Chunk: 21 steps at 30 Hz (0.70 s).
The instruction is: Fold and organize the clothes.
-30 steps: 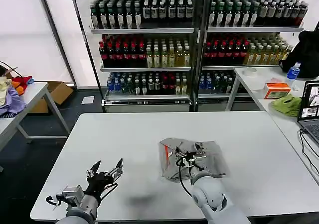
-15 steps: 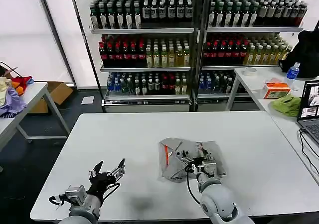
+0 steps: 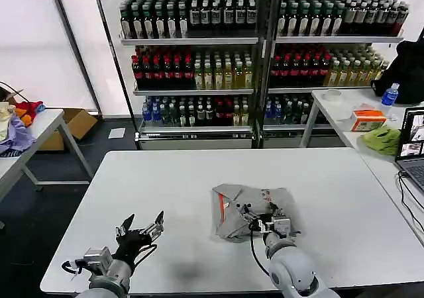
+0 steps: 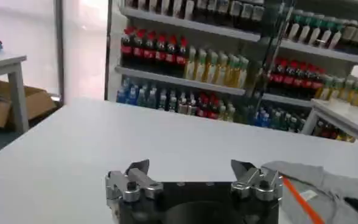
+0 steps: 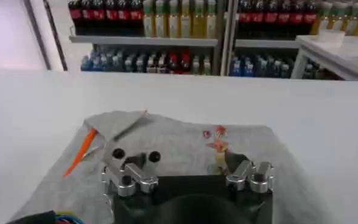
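Note:
The light grey T-shirt lies folded into a compact bundle at the middle of the white table, an orange strip showing along one fold. In the right wrist view its printed logo faces up. My right gripper hovers over the near part of the T-shirt, open, with nothing between its fingers. My left gripper stands open above bare table near the front left, well apart from the shirt; the left wrist view catches the T-shirt off to one side.
Drink shelves stand behind the table. A side table on the right holds a lime-green cloth, an orange box and a laptop. Coloured garments lie on a left table.
My right gripper has pulled back toward the near edge of the folded shirt and a little to the right. The left arm has hardly moved.

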Available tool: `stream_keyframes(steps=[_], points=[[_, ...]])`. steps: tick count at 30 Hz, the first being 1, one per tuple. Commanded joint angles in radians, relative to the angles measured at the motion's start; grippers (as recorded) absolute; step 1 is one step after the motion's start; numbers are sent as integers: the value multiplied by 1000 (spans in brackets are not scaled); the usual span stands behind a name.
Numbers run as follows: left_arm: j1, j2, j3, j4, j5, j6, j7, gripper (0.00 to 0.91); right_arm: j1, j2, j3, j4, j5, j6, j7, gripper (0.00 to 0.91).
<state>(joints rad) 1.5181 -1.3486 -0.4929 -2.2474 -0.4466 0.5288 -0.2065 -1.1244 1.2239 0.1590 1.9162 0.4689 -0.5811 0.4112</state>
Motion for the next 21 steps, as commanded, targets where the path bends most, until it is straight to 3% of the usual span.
stream_keyframes(steps=[1,3,5,11,15,21], points=[[-2,-2,-3,-13,29,-33,4,907,-25,-58,98,137,69,1,16,907],[-3,-2,-8,-18,40,-60,7,907,-36,-71,127,163,47,2,10,907],[-3,-2,-18,-19,65,-99,17,907,-68,-93,229,208,4,3,-9,907],[-17,-2,-53,12,118,-189,27,907,-225,-184,424,270,-11,7,-29,907],[-42,-11,-56,42,123,-218,36,907,-313,-189,465,295,-22,27,-26,907],[-48,-17,-41,43,134,-205,31,907,-312,-131,446,311,-34,22,-16,907]])
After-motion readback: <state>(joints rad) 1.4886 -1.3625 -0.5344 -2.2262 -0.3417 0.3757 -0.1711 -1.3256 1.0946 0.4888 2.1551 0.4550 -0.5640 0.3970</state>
